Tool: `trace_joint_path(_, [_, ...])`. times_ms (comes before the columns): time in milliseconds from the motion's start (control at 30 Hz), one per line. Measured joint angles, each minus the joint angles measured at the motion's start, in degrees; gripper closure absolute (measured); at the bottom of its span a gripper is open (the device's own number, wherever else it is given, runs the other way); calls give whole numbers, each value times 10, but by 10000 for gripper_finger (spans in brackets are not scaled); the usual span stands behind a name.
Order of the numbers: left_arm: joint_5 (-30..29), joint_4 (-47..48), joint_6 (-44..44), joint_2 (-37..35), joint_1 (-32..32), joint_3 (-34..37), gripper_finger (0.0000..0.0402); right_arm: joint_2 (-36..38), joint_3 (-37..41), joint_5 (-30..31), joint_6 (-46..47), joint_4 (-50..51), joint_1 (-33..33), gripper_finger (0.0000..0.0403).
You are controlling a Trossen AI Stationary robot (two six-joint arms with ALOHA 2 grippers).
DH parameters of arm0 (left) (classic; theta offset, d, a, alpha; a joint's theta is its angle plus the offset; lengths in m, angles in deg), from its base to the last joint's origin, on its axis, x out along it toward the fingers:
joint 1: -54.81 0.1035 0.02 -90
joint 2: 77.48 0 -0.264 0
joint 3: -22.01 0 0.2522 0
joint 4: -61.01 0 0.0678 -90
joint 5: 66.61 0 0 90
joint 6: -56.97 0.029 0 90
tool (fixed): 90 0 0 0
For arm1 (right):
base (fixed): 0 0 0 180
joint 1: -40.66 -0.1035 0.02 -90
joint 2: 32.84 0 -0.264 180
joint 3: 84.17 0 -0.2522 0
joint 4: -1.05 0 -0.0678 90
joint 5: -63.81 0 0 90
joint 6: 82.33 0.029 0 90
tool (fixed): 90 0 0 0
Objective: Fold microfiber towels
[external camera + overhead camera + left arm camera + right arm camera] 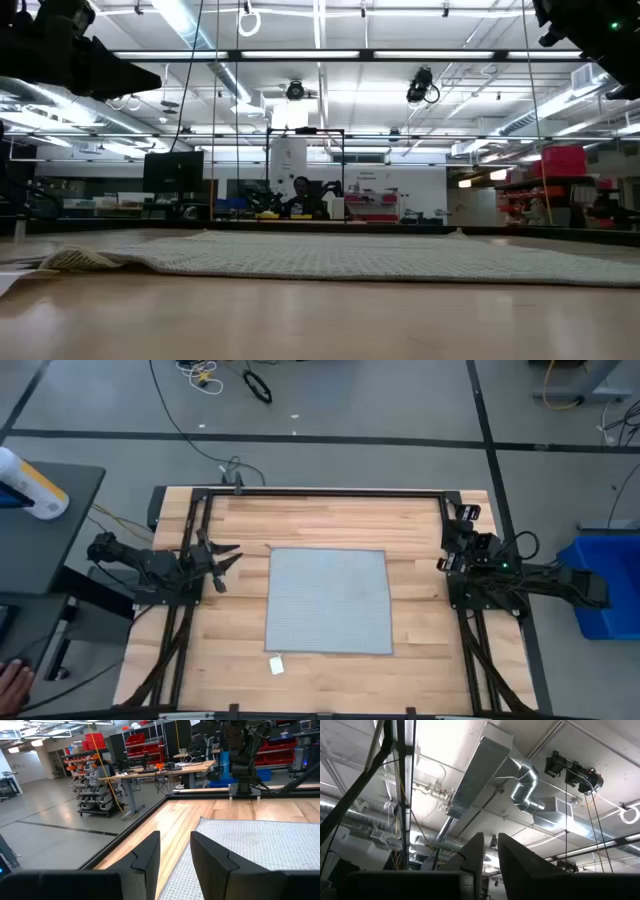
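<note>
1. At the counter's (230, 650) centre, the microfiber towel (330, 600) lies spread flat, unfolded, white tag (277, 665) at one corner (ready for gripping).
2. The left end effector (222, 563), fingers parted and empty, hovers just beside the towel's edge.
3. The right end effector (447, 550), nearly closed on nothing, waits beyond the opposite edge, pointing upward.

Workshop interior: grey floor (380, 410) with black tape lines, silver ceiling duct (520, 785), red bin shelving (145, 745), strip lights (190, 25) overhead.
</note>
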Motion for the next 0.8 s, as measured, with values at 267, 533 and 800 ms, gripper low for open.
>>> trace_joint_path(267, [0, 0, 0, 0, 0, 0, 285, 0, 0, 0, -2, 0, 0, 382])
trace_joint_path(533, [0, 0, 0, 0, 0, 0, 285, 0, 0, 0, -2, 0, 0, 386])
trace_joint_path(800, [0, 0, 0, 0, 0, 0, 285, 0, 0, 0, -2, 0, 0, 321])
